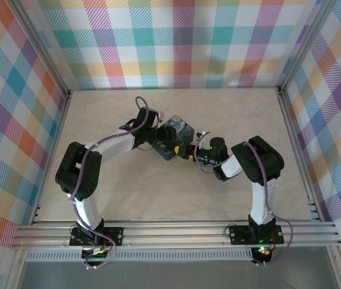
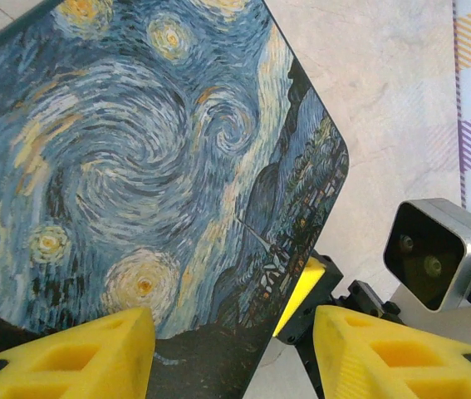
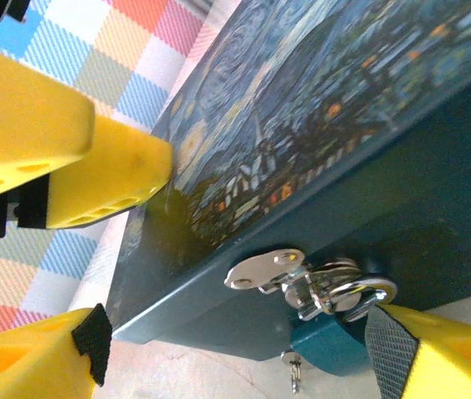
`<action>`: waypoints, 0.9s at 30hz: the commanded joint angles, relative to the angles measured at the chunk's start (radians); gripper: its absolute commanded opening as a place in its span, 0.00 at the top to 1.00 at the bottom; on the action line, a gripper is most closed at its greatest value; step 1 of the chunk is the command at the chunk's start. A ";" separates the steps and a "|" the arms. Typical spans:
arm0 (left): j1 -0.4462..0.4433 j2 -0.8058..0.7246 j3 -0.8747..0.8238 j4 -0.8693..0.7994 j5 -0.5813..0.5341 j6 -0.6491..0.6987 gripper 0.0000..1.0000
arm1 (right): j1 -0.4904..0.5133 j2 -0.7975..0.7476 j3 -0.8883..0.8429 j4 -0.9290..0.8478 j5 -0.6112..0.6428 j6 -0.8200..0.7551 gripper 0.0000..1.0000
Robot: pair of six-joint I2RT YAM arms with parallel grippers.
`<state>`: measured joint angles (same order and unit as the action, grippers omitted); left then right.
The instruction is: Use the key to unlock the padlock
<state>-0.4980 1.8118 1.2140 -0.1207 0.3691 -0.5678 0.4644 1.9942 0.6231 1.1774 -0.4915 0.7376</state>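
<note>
1. Where the dark teal side wall of the box (image 3: 368, 83) carries a bright metal hasp (image 3: 264, 271), the padlock (image 3: 328, 349) hangs from it by a polished, curved shackle (image 3: 360, 293).
2. In the right wrist view the padlock's long axis runs from the top to the bottom of the frame, with the shackle at the top and the small blue body at the bottom.
3. The key (image 3: 292, 371), a tiny pale metal piece, sits at the lower left edge of the body and points down the frame. Whether it is seated in the lock cannot be told.
4. The right gripper (image 3: 239, 337) has its ribbed yellow fingers spread wide, with the hasp and padlock between them. One black-padded finger (image 3: 443, 353) lies just beside the shackle; contact cannot be told.
5. The box is flat and rectangular with rounded corners. Its glossy lid is printed with blue and yellow swirls.
6. The left gripper (image 2: 233, 332) is over the lid near one corner, its fingers apart and nothing clamped between them.
7. The box rests on a pale marbled table (image 2: 385, 83).
</note>
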 commanded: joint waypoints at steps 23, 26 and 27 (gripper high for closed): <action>-0.007 0.055 -0.013 -0.131 -0.021 -0.010 0.47 | 0.020 0.061 0.076 -0.004 -0.089 0.007 0.23; -0.007 0.057 -0.013 -0.127 -0.020 -0.011 0.47 | 0.020 0.061 0.073 0.024 -0.113 0.009 0.28; -0.007 0.058 -0.014 -0.128 -0.018 -0.012 0.47 | 0.020 0.061 0.071 0.028 -0.119 0.010 0.30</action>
<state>-0.4976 1.8126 1.2201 -0.1314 0.3542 -0.5678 0.4728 2.0373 0.7048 1.1412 -0.5423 0.7364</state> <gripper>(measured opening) 0.528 0.717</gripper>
